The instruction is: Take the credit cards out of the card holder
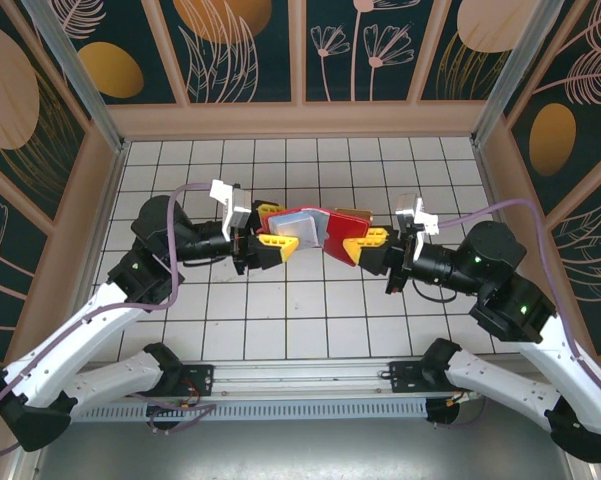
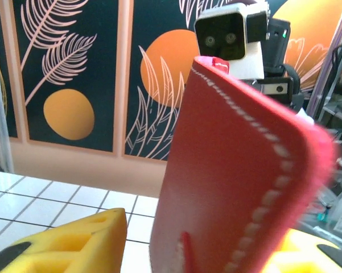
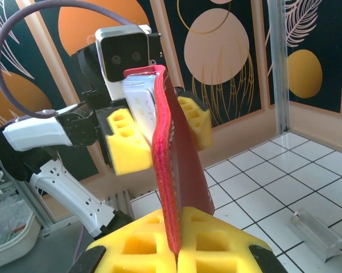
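Wallet [image 1: 342, 226] hangs in midair over the table [image 1: 310, 320] centre, stretched between both arms. Right gripper [image 3: 176, 242] is clamped tight on the wallet's right end, likely about to let go of it as the left gripper takes it over. Left gripper [image 1: 272, 228] has fingers partly apart either side of the pale card [image 3: 139, 105] at the wallet's left end; can't tell if it's pinched yet.

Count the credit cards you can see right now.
1: a pale card sits in the inner side of the open card holder. Others may be hidden behind it or inside the folds.
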`<state>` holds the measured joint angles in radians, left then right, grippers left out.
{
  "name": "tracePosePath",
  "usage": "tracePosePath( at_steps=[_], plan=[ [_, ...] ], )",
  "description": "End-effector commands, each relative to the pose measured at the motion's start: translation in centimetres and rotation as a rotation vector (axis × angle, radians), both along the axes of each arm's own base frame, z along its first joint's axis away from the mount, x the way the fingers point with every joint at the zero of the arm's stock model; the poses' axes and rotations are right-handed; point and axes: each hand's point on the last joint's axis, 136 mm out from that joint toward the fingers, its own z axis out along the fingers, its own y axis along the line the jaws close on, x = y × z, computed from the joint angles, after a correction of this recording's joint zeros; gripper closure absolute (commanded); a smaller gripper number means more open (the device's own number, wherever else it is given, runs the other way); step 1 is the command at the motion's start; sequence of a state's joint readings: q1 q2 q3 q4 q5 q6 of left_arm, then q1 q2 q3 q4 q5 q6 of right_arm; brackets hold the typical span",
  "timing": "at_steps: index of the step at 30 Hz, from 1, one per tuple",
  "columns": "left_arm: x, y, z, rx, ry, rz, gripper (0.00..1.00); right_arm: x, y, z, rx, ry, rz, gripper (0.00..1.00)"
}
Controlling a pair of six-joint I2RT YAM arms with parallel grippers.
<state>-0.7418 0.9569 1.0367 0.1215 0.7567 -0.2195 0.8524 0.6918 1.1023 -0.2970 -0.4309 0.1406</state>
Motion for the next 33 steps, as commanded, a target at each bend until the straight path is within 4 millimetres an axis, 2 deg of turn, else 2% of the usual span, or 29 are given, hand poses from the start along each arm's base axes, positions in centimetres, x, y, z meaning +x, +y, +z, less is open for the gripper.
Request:
tracePosePath(
  at_steps=[1,8,9,11,14,18,21,23,25,28,31,33],
  plan=[
    [-0.8,0.3,1.0,0.004,-0.048,-0.024,0.70,-0.9,-0.6,2.8,0.079,-0.055,0.020,1.00],
    [-1.0,0.0,0.3,0.019,-0.034,-0.057,0.88,-0.2,-0.6,2.1,0.059,-0.037,-0.011,1.00],
    [-0.9,0.0,0.2,0.019,-0.034,-0.052,0.90,0.1,-0.7,2.0,0.056,-0.033,-0.028,0.95],
    [-0.3,0.1,-0.1,0.024,-0.021,-0.017,0.91,1.5,-1.4,1.5,0.045,-0.009,-0.122,0.74],
    [1.6,0.1,-1.2,0.049,0.021,0.092,0.97,3.8,-2.8,0.6,0.022,0.030,-0.283,0.57],
    [4.0,0.1,-2.8,0.074,0.108,0.199,0.98,5.7,-4.8,0.2,0.018,0.080,-0.442,0.45],
    [5.9,0.2,-4.2,0.098,0.176,0.287,0.98,6.3,-6.8,1.4,0.076,0.101,-0.544,0.43],
    [6.7,0.3,-4.9,0.107,0.206,0.326,0.98,5.6,-7.8,2.8,0.136,0.088,-0.544,0.43],
    [6.8,0.1,-5.2,0.107,0.233,0.320,0.99,4.4,-7.6,3.9,0.194,0.056,-0.478,0.43],
    [6.1,-0.7,-5.1,0.097,0.242,0.253,0.99,2.4,-5.5,4.5,0.245,0.014,-0.304,0.45],
    [6.0,-1.1,-4.8,0.092,0.249,0.226,0.98,1.6,-2.6,3.8,0.229,0.048,-0.159,0.48],
    [5.9,-1.2,-4.6,0.093,0.248,0.212,0.98,2.1,-0.9,2.8,0.214,0.113,-0.110,0.52]
  ],
)
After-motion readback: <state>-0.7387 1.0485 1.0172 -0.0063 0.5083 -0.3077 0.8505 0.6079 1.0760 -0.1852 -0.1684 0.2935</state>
